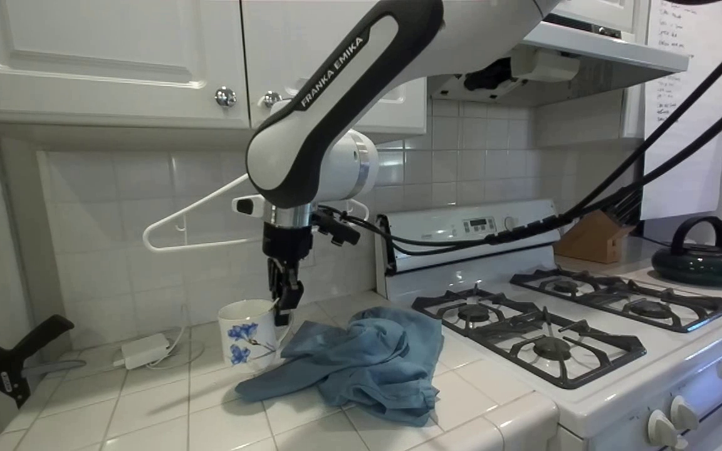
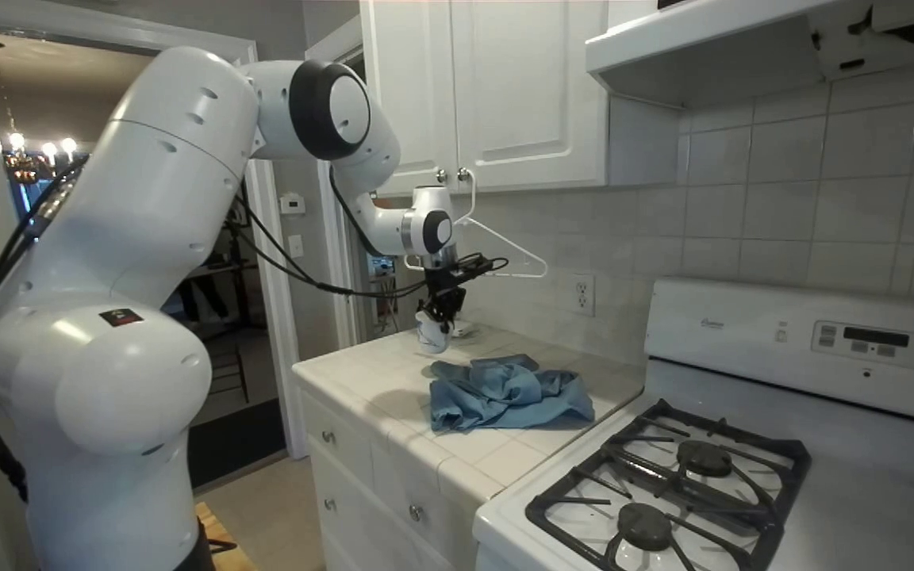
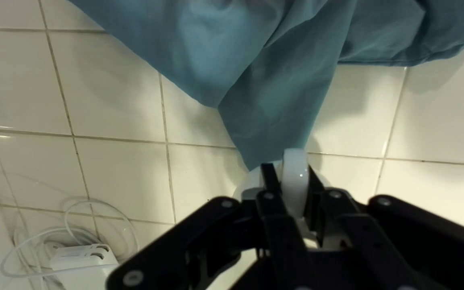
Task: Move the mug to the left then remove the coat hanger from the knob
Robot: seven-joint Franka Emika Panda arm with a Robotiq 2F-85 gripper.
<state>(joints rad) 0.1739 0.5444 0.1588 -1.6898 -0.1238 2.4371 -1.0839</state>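
The bench (image 1: 148, 407) is white-tiled, its back edge against the tiled wall (image 1: 91, 250) and one side edge meeting the stove (image 2: 862, 492). A crumpled blue cloth (image 1: 373, 363) lies on it toward the stove edge.

The coat hanger (image 1: 205, 246) is thin, white and triangular, suspended above the bench in front of the wall, partly screened by the arm (image 1: 282, 153) in both exterior views. Its hook (image 2: 473, 194) points up; its long axis, shoulder to shoulder, runs nearly level.

The mug (image 1: 245, 338) is white and glossy, with blue flowers on a thin branch. Location: over the bench, between the cloth and the side edge opposite the stove, just beside the cloth. Mouth up, long axis close to vertical; the handle (image 3: 295, 181) points toward the stove edge. The base is clear of the bench.

The jaws point down and are closed to a narrow gap, with the mug's handle pinched between them.

The knob (image 2: 463, 174) is round, silver and polished, at the lower corner of a cabinet door (image 2: 532, 79); the hanger's hook is caught on it. A second knob (image 2: 441, 175) sits just beside it.
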